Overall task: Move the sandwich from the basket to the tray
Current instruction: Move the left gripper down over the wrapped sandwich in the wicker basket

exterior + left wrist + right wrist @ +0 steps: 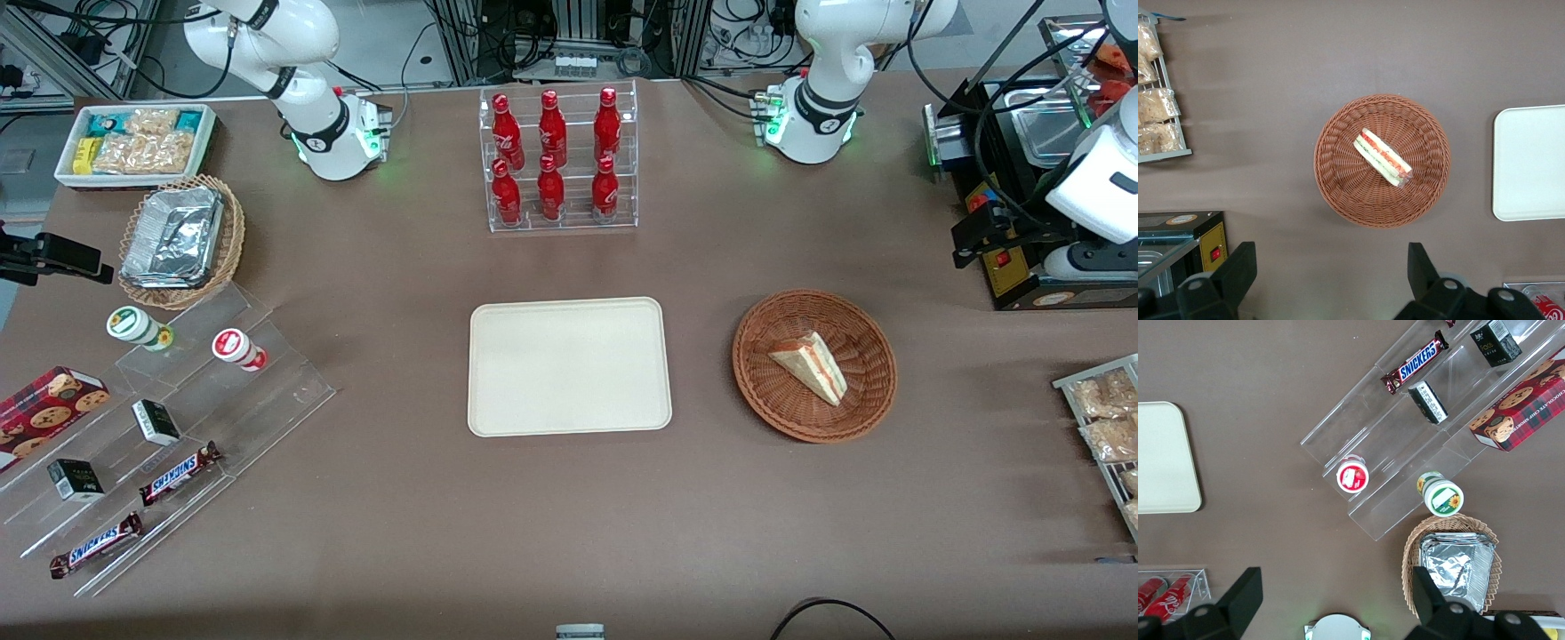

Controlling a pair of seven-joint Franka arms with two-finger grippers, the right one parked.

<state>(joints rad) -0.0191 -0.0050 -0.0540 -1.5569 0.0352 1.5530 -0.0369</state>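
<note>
I see the sandwich (812, 363), a white-bread wedge with orange-red and green layers, lying in the round reddish-brown basket (762, 388) (slightly off-centre). The cream tray (569, 366) sits flat beside it; gripper (1331, 270) hangs above, fingers apart.

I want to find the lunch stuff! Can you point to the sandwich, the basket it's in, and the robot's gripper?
sandwich (811, 364), front view, on its white bread face.
basket (766, 322), front view, on its woven rim.
gripper (1331, 270), left wrist view, midway between its open fingers, high above the basket.

White arm, black pincer (1331, 273) fingers
</note>
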